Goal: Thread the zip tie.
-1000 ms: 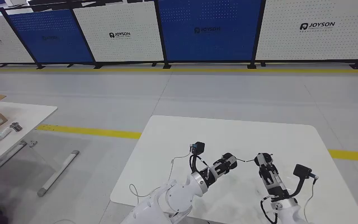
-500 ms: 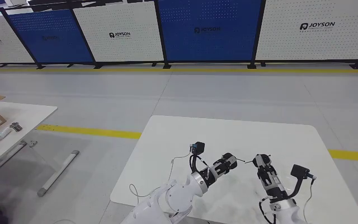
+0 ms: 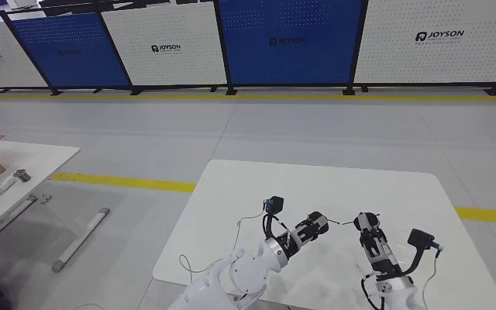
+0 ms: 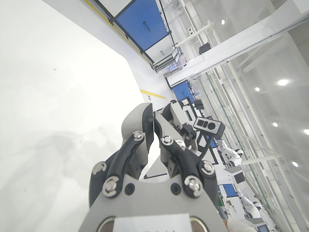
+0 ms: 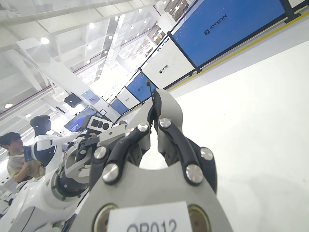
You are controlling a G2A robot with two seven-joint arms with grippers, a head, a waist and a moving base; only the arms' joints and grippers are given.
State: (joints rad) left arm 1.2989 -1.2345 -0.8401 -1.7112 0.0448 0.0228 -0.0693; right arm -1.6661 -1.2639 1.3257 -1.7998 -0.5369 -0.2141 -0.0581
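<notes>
Swinging a touch inward and back out, the right gripper (image 3: 362, 222) ends about where it began, facing the left gripper (image 3: 319, 224) just above the table (image 3: 310, 178). Each set of fingers is clamped on its own zip tie (image 3: 338, 224), a thin black line, with a small gap between the two, and the head of one poking out beyond the right gripper. I see no loop, so the threading looks still to do. White wrist labels (image 5: 150, 219) and the far partition panels (image 3: 291, 43) carry print.

— What moves?
— Just the right gripper (image 3: 362, 220), with the tie (image 5: 149, 88) in it. It edges toward the left gripper (image 3: 322, 224).
— And now?
— It slides back away again.
</notes>
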